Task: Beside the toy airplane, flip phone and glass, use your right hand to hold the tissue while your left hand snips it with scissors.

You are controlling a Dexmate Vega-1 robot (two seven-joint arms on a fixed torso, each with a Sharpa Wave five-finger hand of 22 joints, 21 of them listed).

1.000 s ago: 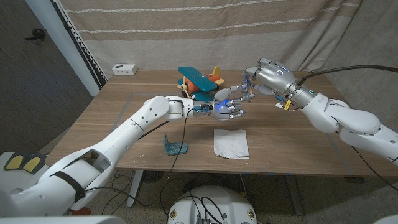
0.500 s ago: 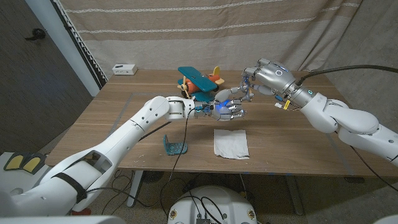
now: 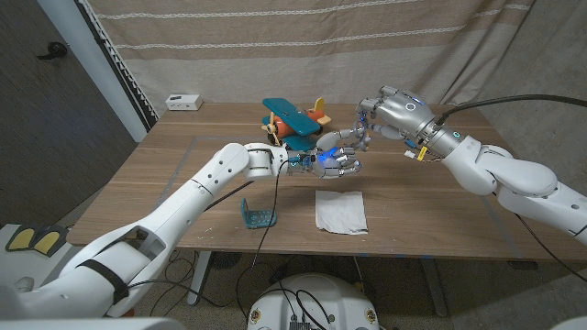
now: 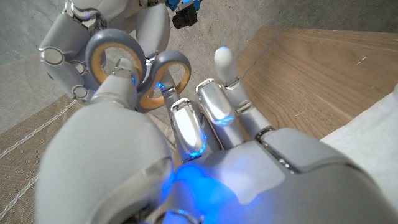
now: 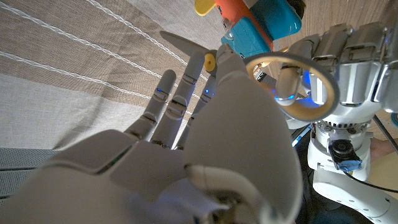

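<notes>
The scissors (image 5: pixel 292 87), grey handle rings lined in yellow, hang in the air between both hands in front of the toy airplane (image 3: pixel 293 117). My right hand (image 3: pixel 371 119) pinches them near the yellow pivot (image 5: pixel 210 61), and the blades (image 5: pixel 180 46) run along its fingers. My left hand (image 3: pixel 335 163) meets it from the other side, with a finger through one handle ring (image 4: pixel 115 59). On the table below the hands, near the front edge, the white tissue (image 3: pixel 340 211) lies flat, with neither hand touching it.
A small teal object (image 3: pixel 258 215), perhaps the flip phone, stands near the front edge left of the tissue. A white box (image 3: pixel 184 102) sits at the far left corner. Curtains hang behind the wooden table (image 3: pixel 431 211).
</notes>
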